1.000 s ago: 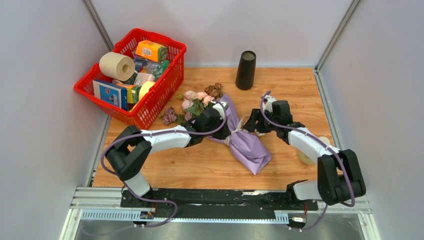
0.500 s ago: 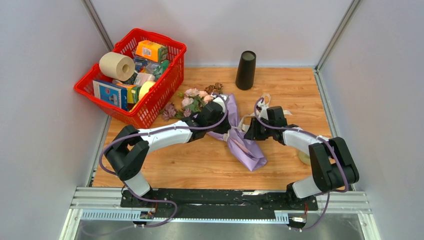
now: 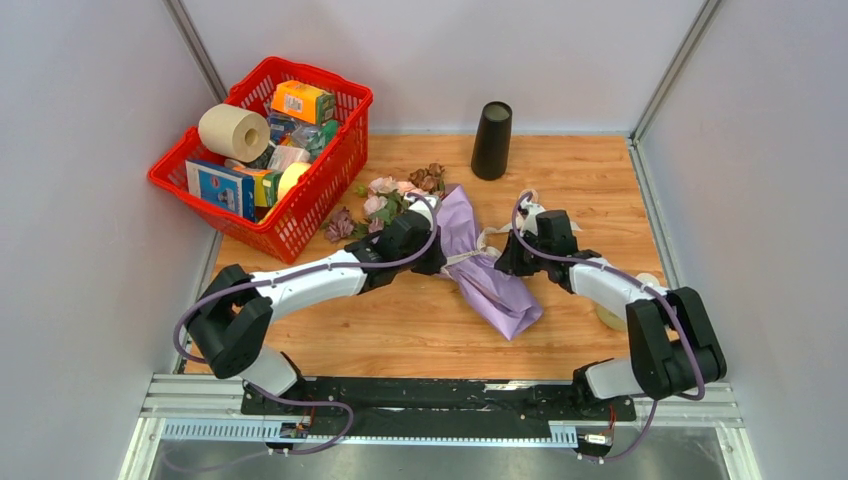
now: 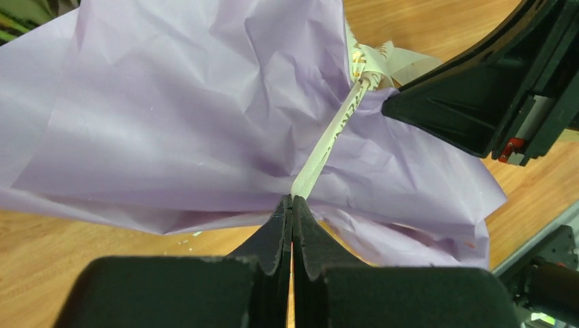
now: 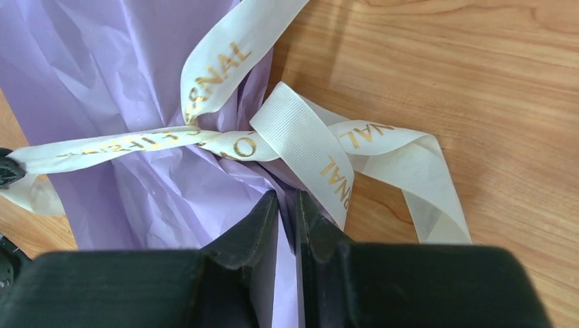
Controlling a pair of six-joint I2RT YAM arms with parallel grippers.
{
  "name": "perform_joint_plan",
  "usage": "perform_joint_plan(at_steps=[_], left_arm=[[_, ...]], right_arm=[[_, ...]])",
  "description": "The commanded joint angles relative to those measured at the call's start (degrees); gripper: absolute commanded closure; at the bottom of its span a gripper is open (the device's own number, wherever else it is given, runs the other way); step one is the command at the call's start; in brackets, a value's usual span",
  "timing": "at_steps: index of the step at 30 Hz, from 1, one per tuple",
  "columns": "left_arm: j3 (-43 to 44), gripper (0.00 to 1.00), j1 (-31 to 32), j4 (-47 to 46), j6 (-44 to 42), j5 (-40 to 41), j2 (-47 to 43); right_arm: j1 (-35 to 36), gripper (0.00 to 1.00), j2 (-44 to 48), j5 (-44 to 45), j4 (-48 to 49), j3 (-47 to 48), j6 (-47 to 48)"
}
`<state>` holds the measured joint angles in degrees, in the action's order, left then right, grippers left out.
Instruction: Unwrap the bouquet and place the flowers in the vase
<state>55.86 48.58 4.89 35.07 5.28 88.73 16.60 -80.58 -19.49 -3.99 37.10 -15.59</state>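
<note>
Left pincer [image 4: 292,199]: fingers pressed together, clamped on a taut strand of the cream ribbon [image 5: 300,137].
Right pincer [image 5: 287,198]: fingers almost together, with a thin gap at the ribbon's knot; I could not tell whether they gripped the paper or the ribbon.
Bouquet [image 3: 470,260]: lay on the table [image 3: 400,320] between the two pincers, still tied at its waist.
Paper [image 4: 171,116]: lilac and crumpled, spread just beyond the left pincer's tips and under the right pincer's.
Flowers [image 3: 385,205]: pink, peach and brown heads stuck out of the wrap on the far side of the left pincer.
Vase [image 3: 491,140]: black and upright, well beyond the right pincer; its inside was too dark to read.
Basket [image 3: 300,225]: red, beyond the left pincer and to its left; it held a paper roll [image 3: 233,131], an orange box [image 3: 302,101], a blue box [image 3: 220,185] and other packets.
</note>
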Motion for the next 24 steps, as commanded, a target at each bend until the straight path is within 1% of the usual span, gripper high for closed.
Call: perform_joint_plan(at_steps=[1, 2, 3, 5, 8, 10, 11, 12, 14, 16, 19, 21, 23, 24], left_arm=[[-3.38, 1.0, -2.95, -4.53, 4.65, -8.41, -4.35], [-3.38, 1.0, -3.05, -4.53, 5.35, -8.53, -4.88], [-3.21, 1.0, -3.14, -4.1, 5.19, -6.96, -5.23], [-2.16, 1.0, -3.14, -0.68, 4.4, -3.37, -5.41], [-1.89, 1.0, -3.23, 2.58, 3.87, -0.89, -5.23], [-2.5, 1.0, -3.23, 2.41, 3.95, -3.15, -4.88], [-3.11, 1.0, -3.23, 0.76, 4.48, -4.3, -4.62], [-4.34, 1.0, -3.23, -0.22, 4.83, -6.92, -4.62], [-6.1, 1.0, -3.23, -3.47, 5.88, -9.22, -4.18], [-7.07, 1.0, -3.23, -4.53, 6.68, -9.85, -3.65], [-7.6, 1.0, -3.23, -7.51, 7.03, -10.81, -2.86], [-7.6, 1.0, -3.23, -8.39, 7.29, -11.6, -2.34], [-7.43, 1.0, -3.23, -9.1, 7.56, -11.87, -1.98], [-7.34, 1.0, -3.23, -9.02, 7.56, -11.87, -1.81]], right_arm=[[-0.25, 0.84, 2.09, 6.29, 0.48, -0.36, -0.93], [-0.25, 0.84, 2.35, 7.08, 0.21, -0.36, -1.02], [-0.17, 0.83, 2.61, 8.05, -0.05, -0.36, -1.19], [-0.25, 0.83, 3.4, 9.2, -0.23, -0.54, -1.19], [-0.34, 0.81, 4.2, 11.48, -0.49, -0.36, -1.45], [-0.25, 0.78, 4.37, 11.58, -0.84, 0.33, -1.46], [-0.25, 0.76, 4.55, 11.05, -1.45, 0.86, -1.63], [-0.34, 0.73, 5.16, 10.18, -2.24, 1.74, -1.98], [-0.25, 0.66, 7.0, 7.02, -3.3, 2.97, -2.25], [0.45, 0.61, 9.29, 4.73, -4.09, 3.85, -2.25], [4.39, 0.51, 11.05, 2.09, -4.36, 4.82, -0.58], [7.99, 0.47, 10.53, 1.73, -4.54, 5.17, 0.3], [12.38, 0.45, 9.39, 4.26, -4.62, 5.26, 1.18], [14.93, 0.43, 9.21, 7.33, -4.62, 5.17, 1.53]])
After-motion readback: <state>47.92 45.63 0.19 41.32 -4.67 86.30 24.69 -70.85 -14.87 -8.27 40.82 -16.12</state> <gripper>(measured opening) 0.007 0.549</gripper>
